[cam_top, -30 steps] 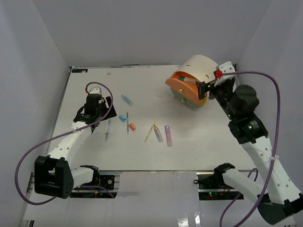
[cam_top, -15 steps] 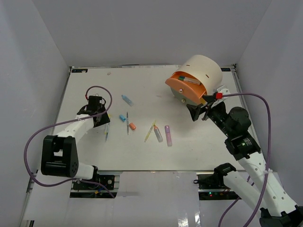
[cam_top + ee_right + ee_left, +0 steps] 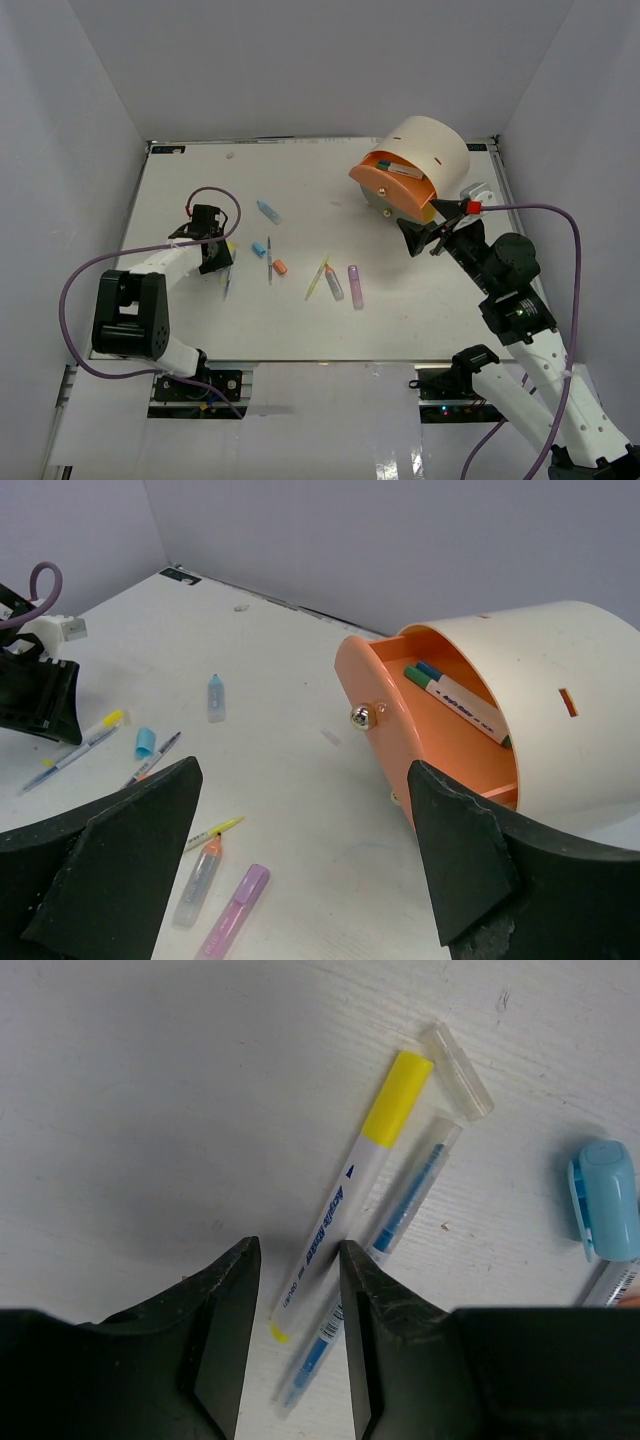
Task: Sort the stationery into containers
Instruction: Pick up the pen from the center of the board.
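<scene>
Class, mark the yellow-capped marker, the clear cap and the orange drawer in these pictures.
yellow-capped marker [image 3: 343, 1207], left wrist view, middle of its white barrel.
clear cap [image 3: 457, 1070], left wrist view, its middle.
orange drawer [image 3: 362, 675], right wrist view, upper half of its front panel.

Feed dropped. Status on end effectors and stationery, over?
Left end effector open, astride yellow marker. Right end effector open, empty, facing open orange drawer. Blue pen crowds marker.

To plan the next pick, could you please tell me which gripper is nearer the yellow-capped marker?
Left. The left gripper straddles the tail end of the yellow-capped marker; the right gripper is far across the table, facing the open orange drawer.
</scene>
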{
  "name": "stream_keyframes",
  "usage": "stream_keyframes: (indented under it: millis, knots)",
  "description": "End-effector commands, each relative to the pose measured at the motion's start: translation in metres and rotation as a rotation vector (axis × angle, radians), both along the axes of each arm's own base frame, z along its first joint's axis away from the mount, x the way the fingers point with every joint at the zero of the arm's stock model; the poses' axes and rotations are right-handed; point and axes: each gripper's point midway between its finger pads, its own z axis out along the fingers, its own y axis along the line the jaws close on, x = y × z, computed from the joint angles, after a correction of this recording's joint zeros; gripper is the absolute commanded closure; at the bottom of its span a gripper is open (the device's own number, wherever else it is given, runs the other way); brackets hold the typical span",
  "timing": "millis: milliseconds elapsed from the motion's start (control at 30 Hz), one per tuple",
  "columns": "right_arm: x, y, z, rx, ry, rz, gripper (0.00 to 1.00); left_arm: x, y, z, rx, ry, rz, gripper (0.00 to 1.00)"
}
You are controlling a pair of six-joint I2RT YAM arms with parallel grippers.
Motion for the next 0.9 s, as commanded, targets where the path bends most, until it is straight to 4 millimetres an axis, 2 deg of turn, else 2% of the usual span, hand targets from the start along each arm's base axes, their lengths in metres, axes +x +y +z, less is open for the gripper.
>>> stream_keyframes:
  millis: [0,600,867]
  knots:
    - [-0.002,0.001,0.017,0.025,-0.056,0.005,0.1,0.0,0.001,0.0,-0.001,0.005,0.001,0.52]
    - [-0.001,0.002,0.011,0.015,-0.043,0.005,0.1,-0.005,0.017,-0.009,0.077,0.058,0.053,0.6]
    - [-0.001,0.001,0.01,0.013,-0.043,-0.001,0.1,-0.013,0.025,-0.017,0.073,0.107,0.095,0.71]
